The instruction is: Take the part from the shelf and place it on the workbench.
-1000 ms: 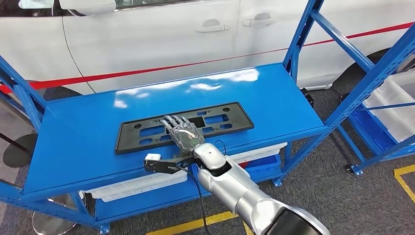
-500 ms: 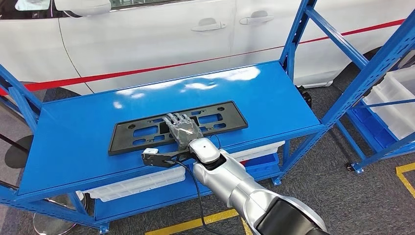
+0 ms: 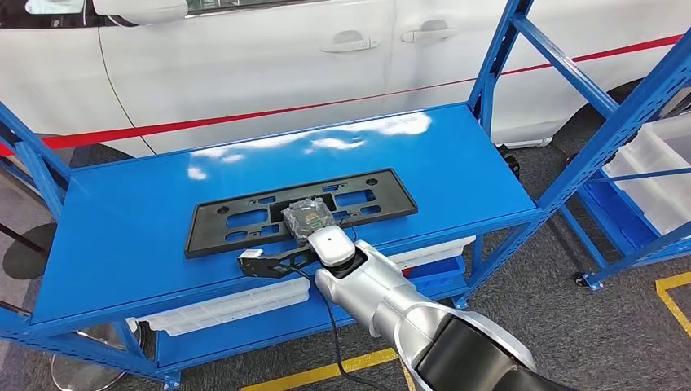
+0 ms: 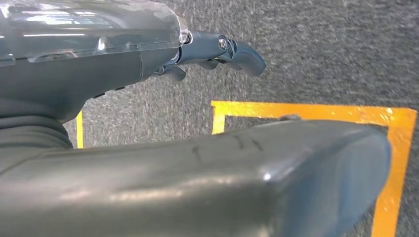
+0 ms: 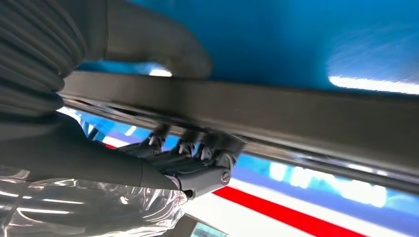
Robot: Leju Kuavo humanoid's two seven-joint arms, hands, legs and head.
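Note:
The part (image 3: pixel 232 220) is a long black plate frame with cut-outs, lying flat on the blue shelf top (image 3: pixel 138 212) in the head view. My right hand (image 3: pixel 308 217) sits on the middle of its near edge, fingers curled down into a cut-out. In the right wrist view the frame's black bar (image 5: pixel 306 111) runs between the thumb (image 5: pixel 148 44) on one side and the dark fingers (image 5: pixel 197 170) on the other, so the hand grips it. My left hand (image 4: pixel 123 59) hangs over grey floor, fingers (image 4: pixel 237 49) apart from the thumb, holding nothing.
A white car (image 3: pixel 244 65) with a red stripe stands right behind the shelf. Blue uprights (image 3: pixel 495 57) rise at the shelf's right end, with white bins (image 3: pixel 660 171) beyond. White trays (image 3: pixel 220 305) lie on the lower level. Yellow tape (image 3: pixel 326 373) marks the floor.
My right hand's fingers, stretched flat over the frame a second ago, have curled down and closed around its bar. The frame has stayed on the shelf.

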